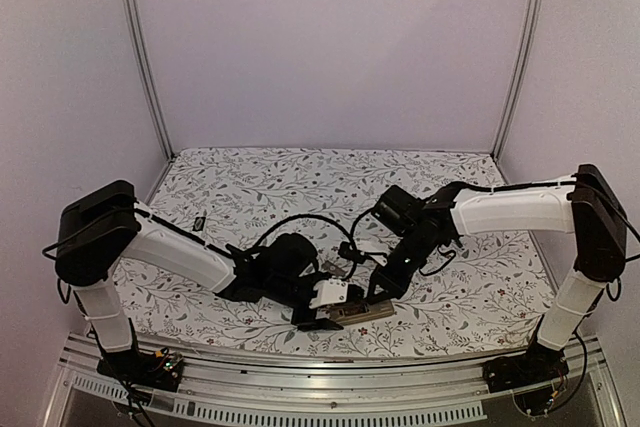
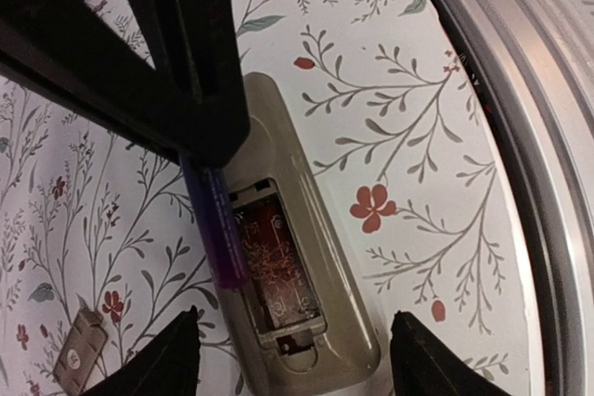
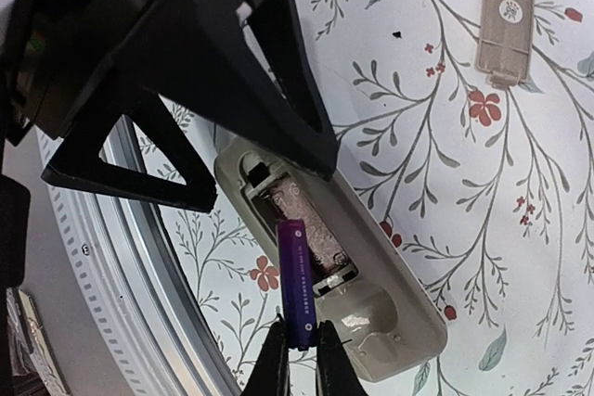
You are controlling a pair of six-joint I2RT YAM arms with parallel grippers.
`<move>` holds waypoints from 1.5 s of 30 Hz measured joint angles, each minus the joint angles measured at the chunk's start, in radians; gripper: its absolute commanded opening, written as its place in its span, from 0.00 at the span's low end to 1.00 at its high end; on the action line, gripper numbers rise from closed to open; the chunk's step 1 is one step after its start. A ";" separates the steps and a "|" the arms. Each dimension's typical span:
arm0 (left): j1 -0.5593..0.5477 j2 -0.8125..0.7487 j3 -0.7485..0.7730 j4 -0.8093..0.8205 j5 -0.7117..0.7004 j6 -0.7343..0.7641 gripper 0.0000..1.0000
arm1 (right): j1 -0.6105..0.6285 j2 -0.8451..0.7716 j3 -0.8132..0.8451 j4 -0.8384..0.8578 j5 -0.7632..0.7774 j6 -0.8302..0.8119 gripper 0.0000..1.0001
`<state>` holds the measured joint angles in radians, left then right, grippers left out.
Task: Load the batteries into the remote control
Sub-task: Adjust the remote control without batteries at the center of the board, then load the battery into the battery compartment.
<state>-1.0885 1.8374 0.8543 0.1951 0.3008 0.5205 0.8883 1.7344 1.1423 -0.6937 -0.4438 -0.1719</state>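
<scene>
Battery [image 3: 295, 280] (purple) pinched in right gripper [image 3: 299, 342], over the remote [image 3: 399, 322] compartment.

Bench [image 1: 300, 177] cloth is white, patterned all over with grey-green leafy vines and small red flowers. The remote [image 2: 278, 136] and its loose cover [image 3: 506, 16] are beige. The battery [image 3: 295, 275] is purple.
</scene>
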 measured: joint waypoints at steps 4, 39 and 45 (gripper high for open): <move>0.000 0.001 0.000 -0.007 -0.003 0.001 0.64 | -0.006 -0.016 -0.032 0.006 0.002 0.027 0.00; 0.002 -0.043 -0.047 0.065 0.025 -0.022 0.50 | 0.033 -0.098 -0.140 0.186 0.014 0.498 0.00; 0.000 -0.037 -0.046 0.073 0.025 -0.013 0.53 | 0.034 -0.081 -0.140 0.195 0.014 0.520 0.00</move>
<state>-1.0889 1.8000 0.8082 0.2680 0.3256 0.5079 0.9218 1.6531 1.0019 -0.4984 -0.4297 0.3485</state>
